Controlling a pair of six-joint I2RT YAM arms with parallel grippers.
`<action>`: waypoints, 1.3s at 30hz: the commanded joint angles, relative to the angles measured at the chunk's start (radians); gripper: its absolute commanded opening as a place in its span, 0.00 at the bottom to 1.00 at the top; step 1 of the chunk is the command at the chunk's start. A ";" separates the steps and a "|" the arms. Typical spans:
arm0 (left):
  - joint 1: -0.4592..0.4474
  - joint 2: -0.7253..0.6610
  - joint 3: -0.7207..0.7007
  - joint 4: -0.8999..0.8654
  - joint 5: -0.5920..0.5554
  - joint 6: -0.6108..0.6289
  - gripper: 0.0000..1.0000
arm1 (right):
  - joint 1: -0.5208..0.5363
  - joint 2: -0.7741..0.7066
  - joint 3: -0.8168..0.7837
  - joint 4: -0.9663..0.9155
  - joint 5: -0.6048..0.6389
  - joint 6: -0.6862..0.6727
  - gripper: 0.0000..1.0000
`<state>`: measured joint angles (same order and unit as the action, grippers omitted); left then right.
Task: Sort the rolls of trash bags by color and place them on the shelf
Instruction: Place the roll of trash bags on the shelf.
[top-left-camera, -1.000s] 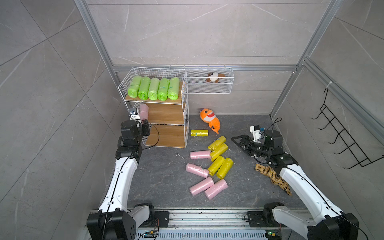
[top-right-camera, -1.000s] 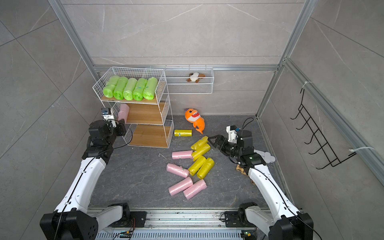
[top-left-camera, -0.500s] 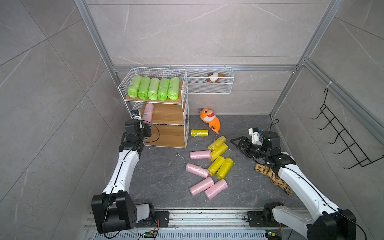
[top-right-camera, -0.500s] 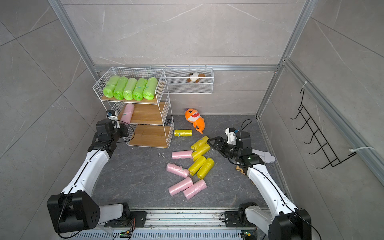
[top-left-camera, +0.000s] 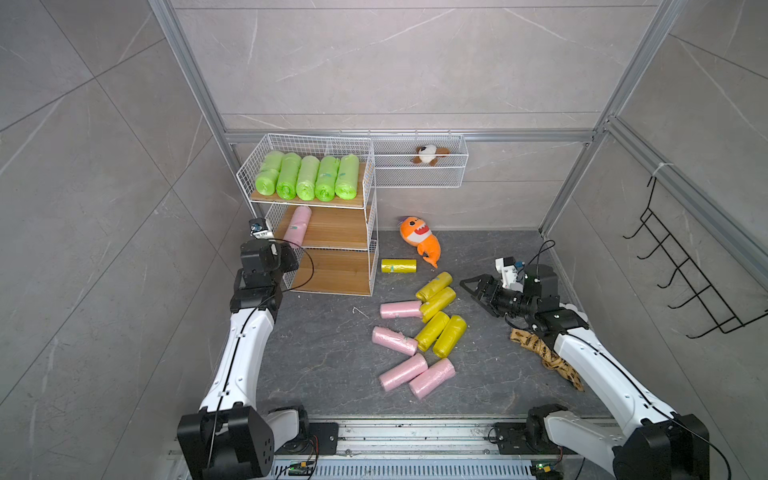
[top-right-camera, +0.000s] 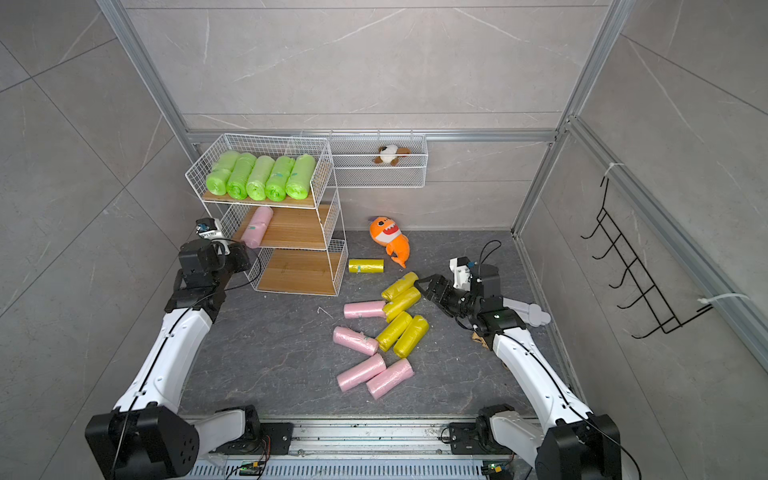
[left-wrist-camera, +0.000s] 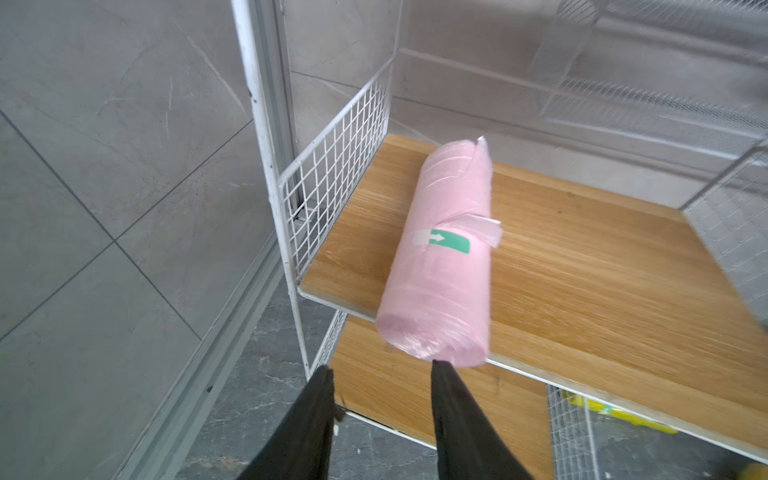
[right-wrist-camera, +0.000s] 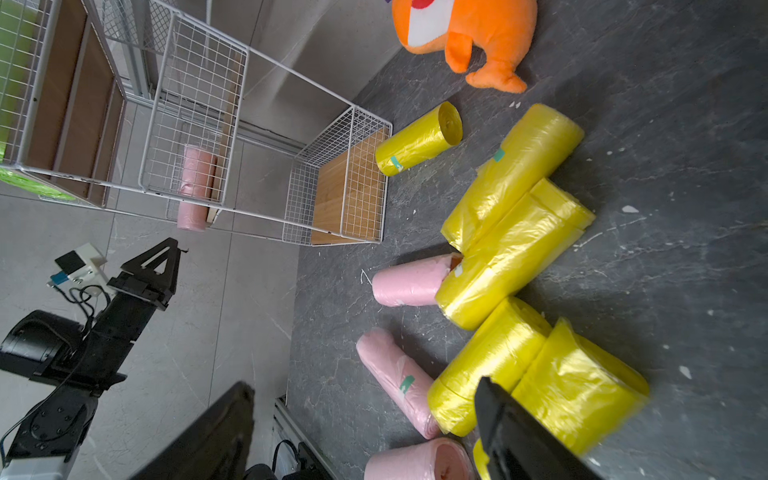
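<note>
Visibility first. I could read my left gripper (left-wrist-camera: 381, 365) only in the left wrist view. In both top views its fingers were hidden behind the wrist housing. In the wrist view the fingers (left-wrist-camera: 320, 419) ran off the frame edge. The jaws stood apart with nothing between them. One fingertip sat right at the near end of the pink roll (left-wrist-camera: 444, 257); it was possibly touching, but I could not tell. The shelf's upper tier was blurred there. In the right wrist view the green rolls (right-wrist-camera: 16, 62) showed only as a blurred sliver, and one roll was cut by the frame edge.

My right gripper (top-left-camera: 471, 286) had its jaws wide apart and empty, near the yellow rolls (top-left-camera: 436, 309).

Task items. On the shelf (top-left-camera: 332, 232), five green rolls lay side by side on the top board, ends facing front. The pink roll lay lengthwise on the middle board, close to the wire side nearest my left arm. Its near end overhung the front edge. Its film was crinkled, with a loose flap and a green label bearing a white arrow.

On the floor (top-left-camera: 332, 353) lay four floor pink rolls (top-left-camera: 394, 340). One of them had its end tucked against a yellow roll. Four yellow rolls were clustered together. A lone yellow roll (top-left-camera: 398, 266) lay just beside the bottom tier, near the orange plush shark (top-left-camera: 417, 239).
</note>
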<state>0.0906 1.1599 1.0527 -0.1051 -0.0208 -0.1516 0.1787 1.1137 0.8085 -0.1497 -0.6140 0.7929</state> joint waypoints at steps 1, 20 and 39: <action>0.005 -0.046 -0.017 0.022 0.127 -0.069 0.58 | -0.003 0.011 -0.007 0.035 -0.019 0.016 0.88; 0.017 0.212 0.191 0.026 0.080 -0.044 0.79 | -0.005 0.006 -0.023 0.043 -0.027 0.029 0.87; 0.027 0.276 0.207 0.071 -0.022 -0.053 0.50 | -0.004 0.020 -0.030 0.049 -0.032 0.029 0.87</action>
<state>0.1043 1.4307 1.2293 -0.0731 0.0200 -0.2096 0.1787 1.1263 0.7918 -0.1184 -0.6296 0.8158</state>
